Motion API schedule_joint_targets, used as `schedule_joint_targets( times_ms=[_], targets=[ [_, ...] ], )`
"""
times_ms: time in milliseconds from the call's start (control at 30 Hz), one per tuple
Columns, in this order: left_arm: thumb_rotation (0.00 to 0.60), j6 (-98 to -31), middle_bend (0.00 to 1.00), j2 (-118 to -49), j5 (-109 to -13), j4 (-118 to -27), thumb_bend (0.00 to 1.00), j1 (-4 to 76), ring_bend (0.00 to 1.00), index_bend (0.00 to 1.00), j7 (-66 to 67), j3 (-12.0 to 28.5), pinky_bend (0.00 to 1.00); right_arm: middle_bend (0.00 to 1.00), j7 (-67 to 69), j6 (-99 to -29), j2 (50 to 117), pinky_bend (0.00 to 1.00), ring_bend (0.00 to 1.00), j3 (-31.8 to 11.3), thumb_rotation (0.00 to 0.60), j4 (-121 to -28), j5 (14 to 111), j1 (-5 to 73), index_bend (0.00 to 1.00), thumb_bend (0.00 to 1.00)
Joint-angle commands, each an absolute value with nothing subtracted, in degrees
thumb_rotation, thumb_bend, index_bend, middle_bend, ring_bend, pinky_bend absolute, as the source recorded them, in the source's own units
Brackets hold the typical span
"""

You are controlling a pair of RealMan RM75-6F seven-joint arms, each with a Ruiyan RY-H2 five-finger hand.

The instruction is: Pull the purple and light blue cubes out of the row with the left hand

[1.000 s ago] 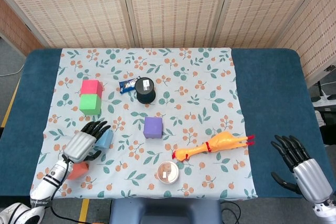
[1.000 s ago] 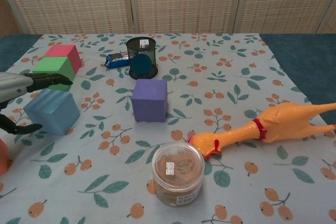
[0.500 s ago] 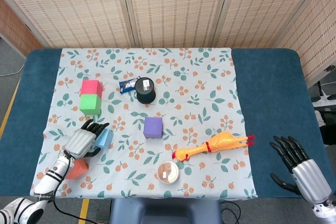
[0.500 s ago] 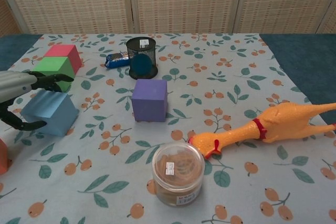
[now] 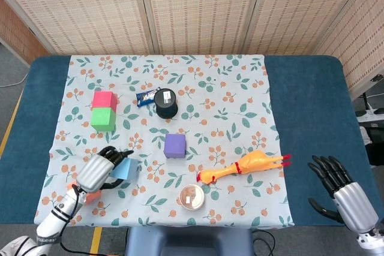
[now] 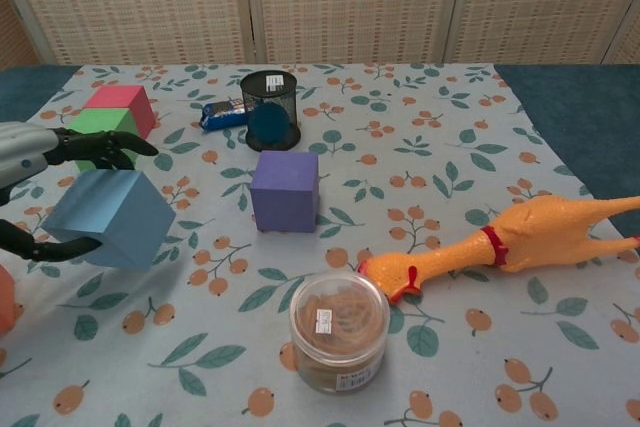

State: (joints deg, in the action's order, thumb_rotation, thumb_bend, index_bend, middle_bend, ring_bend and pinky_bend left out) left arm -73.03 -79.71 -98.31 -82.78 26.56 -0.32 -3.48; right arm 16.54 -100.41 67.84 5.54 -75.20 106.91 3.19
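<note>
Standing beside the bench, I see the left hand gripping the tilted light blue cube, just clear of the row. It may slip and hit the orange cube. The purple cube already sits apart. The right hand idles, fingers spread, empty.

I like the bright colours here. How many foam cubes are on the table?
5: pink cube and green cube at the far left, purple cube mid-cloth, light blue cube in the left hand, orange cube partly hidden beneath that arm.
</note>
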Motion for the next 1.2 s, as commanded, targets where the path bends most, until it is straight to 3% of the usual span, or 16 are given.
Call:
schedule_joint_targets(
  times_ms=[33, 200, 300, 567, 667, 900, 1067, 1200],
  targets=[
    [0.6, -77.5, 0.69, -81.1, -103.0, -83.6, 0.38, 25.6, 0.59, 0.14, -1.9, -5.1, 0.24, 0.0, 16.8, -100.4, 67.8, 0.02, 0.0, 5.7, 0.6, -75.2, 107.0, 3.3, 0.0, 0.17],
    [0.6, -74.8, 0.49, -83.6, -101.7, -81.2, 0.37, 26.4, 0.38, 0.03, -4.4, -5.1, 0.17, 0.0, 17.2, -101.4, 67.5, 0.02, 0.0, 5.5, 0.6, -75.3, 107.1, 3.0, 0.0, 0.17],
    [0.6, -74.9, 0.41, -85.3, -101.3, -79.3, 0.37, 26.8, 0.31, 0.0, -6.5, -4.5, 0.16, 0.0, 17.2, -101.1, 67.6, 0.02, 0.0, 5.6, 0.6, -75.2, 107.1, 3.1, 0.0, 0.17],
    [0.6, -74.1, 0.08, -84.6, -102.0, -79.8, 0.35, 28.2, 0.02, 0.0, -9.4, -4.9, 0.13, 0.0, 17.1, -100.6, 68.0, 0.02, 0.0, 5.5, 0.6, -74.9, 106.8, 3.3, 0.0, 0.18],
    [0.6, -73.5, 0.01, -83.7, -101.6, -80.9, 0.35, 28.4, 0.0, 0.0, -8.9, -4.9, 0.13, 0.0, 17.2, -100.5, 68.0, 0.02, 0.0, 5.4, 0.6, -74.9, 106.6, 3.3, 0.0, 0.18],
    [0.6, -74.4, 0.0, -82.5, -100.4, -81.2, 0.33, 28.2, 0.0, 0.0, -6.9, -3.7, 0.11, 0.0, 17.3, -100.6, 67.9, 0.02, 0.0, 5.4, 0.6, -74.9, 106.6, 3.3, 0.0, 0.18],
    [0.6, -75.8, 0.17, -83.3, -91.8, -74.6, 0.39, 27.6, 0.08, 0.02, 0.5, 4.2, 0.11, 0.0, 17.3, -101.1, 67.6, 0.02, 0.0, 5.2, 0.6, -75.0, 106.6, 3.2, 0.0, 0.18],
    [0.6, -65.9, 0.22, -84.4, -79.7, -69.1, 0.44, 29.7, 0.11, 0.06, -2.9, 9.4, 0.11, 0.0, 16.4, -100.5, 67.5, 0.02, 0.0, 5.5, 0.6, -75.1, 106.7, 3.2, 0.0, 0.18]
  ],
)
